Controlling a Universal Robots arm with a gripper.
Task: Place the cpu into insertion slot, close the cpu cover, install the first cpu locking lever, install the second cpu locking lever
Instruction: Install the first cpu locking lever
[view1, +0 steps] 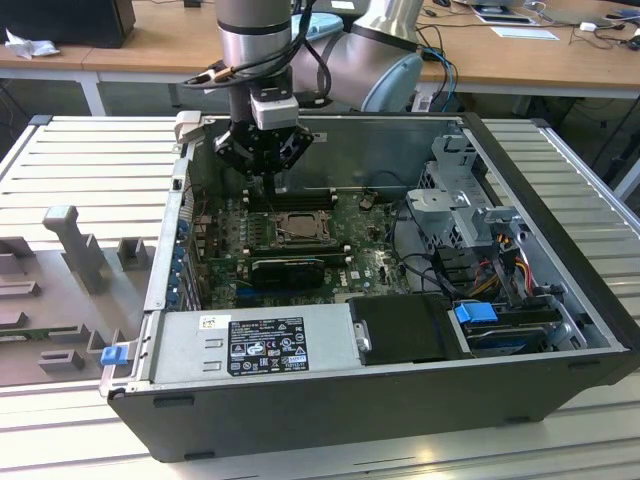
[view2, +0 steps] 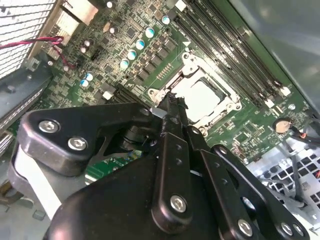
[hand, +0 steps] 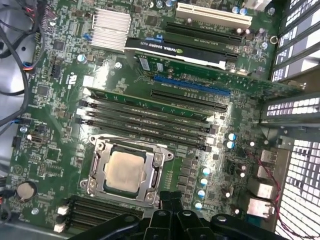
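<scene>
The cpu (hand: 125, 170) lies flat in the insertion slot (view1: 297, 226), its dull silver top showing through the window of the cpu cover (hand: 101, 162). The cover is down over the chip, as the second wrist view also shows for the cpu (view2: 202, 97) and the cover (view2: 227, 102). My gripper (view1: 272, 186) hangs just above the socket's edge on the side toward the case's back wall. Its black fingertips (hand: 170, 198) are pressed together with nothing between them. In the second wrist view the gripper (view2: 171, 101) ends at the socket's corner, beside a small silver tab (view2: 156, 111).
Long black memory slots (hand: 150, 117) run beside the socket, and a black graphics card (view1: 288, 266) sits in front of it. The power supply (view1: 255, 340), drive cage (view1: 460, 205) and loose cables (view1: 500, 255) take up the case's front and the exterior view's right.
</scene>
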